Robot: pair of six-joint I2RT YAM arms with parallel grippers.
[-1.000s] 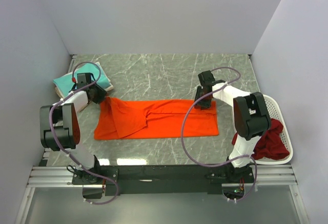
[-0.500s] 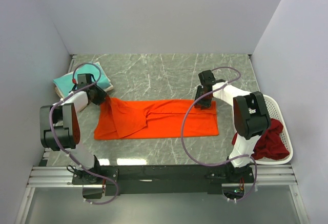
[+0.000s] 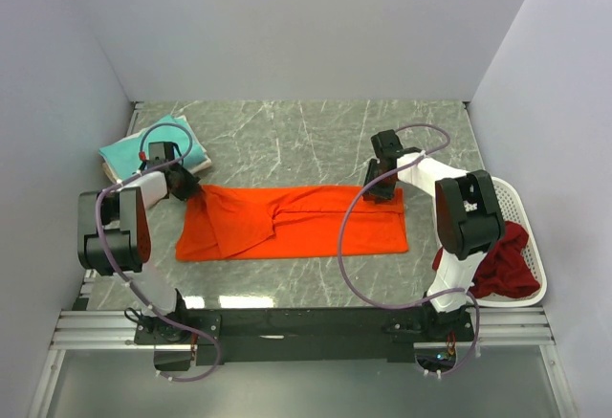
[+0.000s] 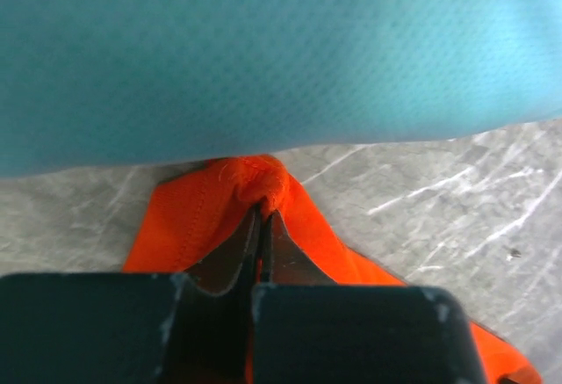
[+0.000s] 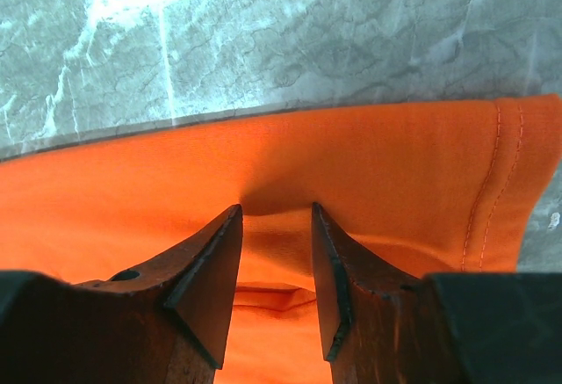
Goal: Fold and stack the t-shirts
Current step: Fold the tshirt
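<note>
Orange t-shirt (image 3: 296, 222) lies spread mid-table, long side running left to right; since a second ago the left gripper (image 4: 263, 217) has clamped onto its far-left corner, just beside the folded teal t-shirt (image 3: 122, 157); the right gripper (image 5: 274, 211) is unchanged, jaws apart, tips pressing the far-right edge; bare marble table (image 3: 316, 131) lies beyond.

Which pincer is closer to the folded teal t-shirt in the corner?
Left. The left pincer sits right beside the teal t-shirt, pinching the orange t-shirt's corner; the right pincer is at that shirt's opposite end, well away.
</note>
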